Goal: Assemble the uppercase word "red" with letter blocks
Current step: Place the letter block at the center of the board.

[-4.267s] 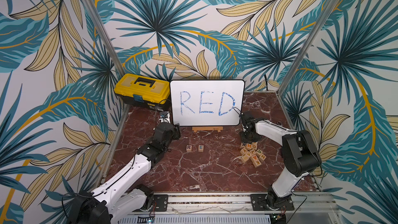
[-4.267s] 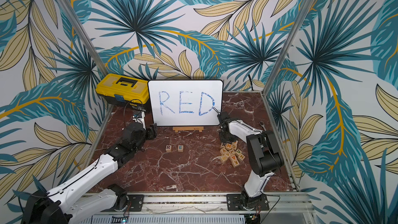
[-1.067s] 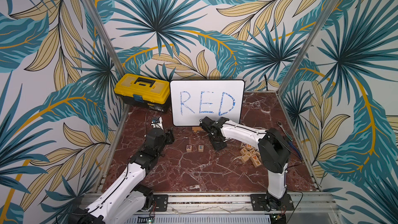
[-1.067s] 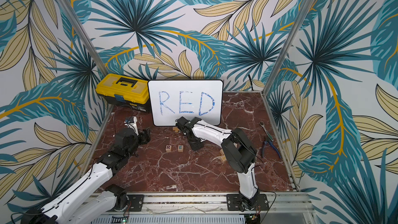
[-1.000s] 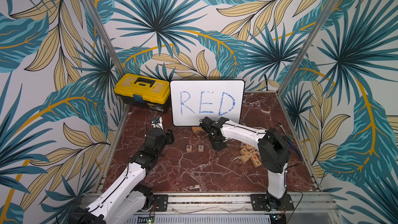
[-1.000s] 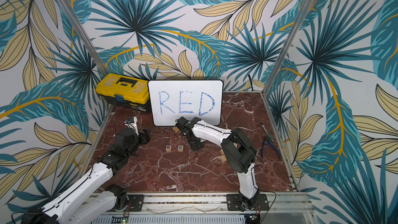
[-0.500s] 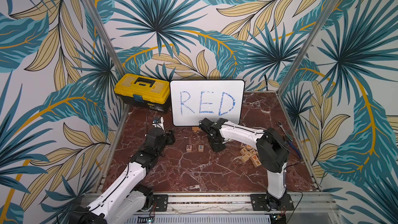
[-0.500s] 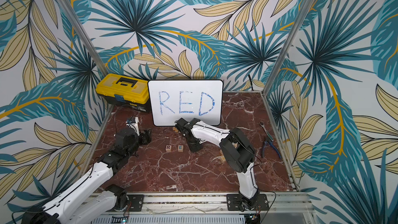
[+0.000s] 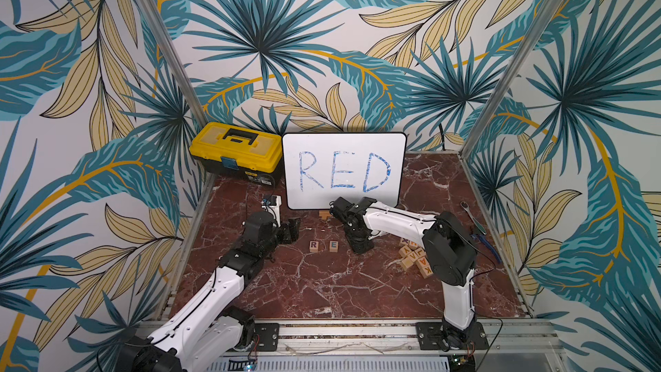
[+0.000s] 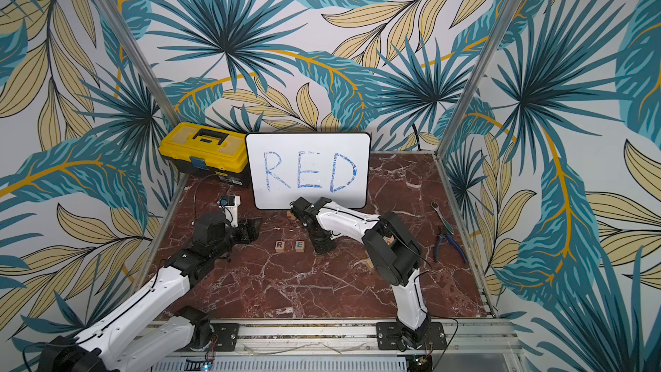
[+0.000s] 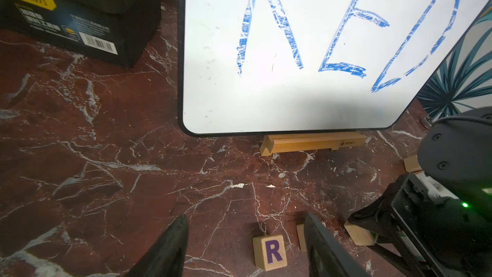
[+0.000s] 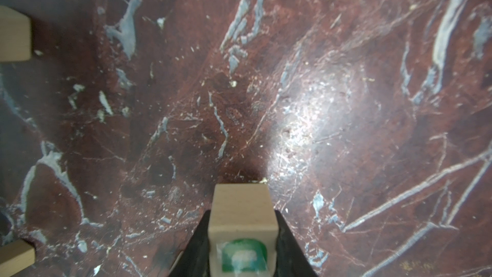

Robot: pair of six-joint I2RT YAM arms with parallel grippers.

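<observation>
The R block [image 9: 314,245] and the E block [image 9: 333,245] stand side by side on the marble table [image 9: 322,288], seen in both top views. Just right of the E, my right gripper [image 9: 359,246] points down and is shut on the D block [image 12: 241,225], whose green letter faces the right wrist camera. The D block hangs low over the table; contact cannot be told. My left gripper [image 9: 291,230] hovers left of the R with its fingers [image 11: 178,238] apart and nothing between them. In the left wrist view, the R block [image 11: 270,251] lies ahead and one finger half hides the E block [image 11: 300,235].
A whiteboard [image 9: 343,169] with blue RED stands on a wooden stand [image 11: 311,142] behind the row. A yellow toolbox [image 9: 238,152] sits at the back left. Several spare letter blocks [image 9: 415,255] lie under the right forearm. Pliers [image 9: 483,241] and a wrench [image 9: 468,209] lie far right.
The right gripper brought the D block from the pile to the row and has edged closer to the E. The left gripper's jaws have parted; its arm drew back earlier.
</observation>
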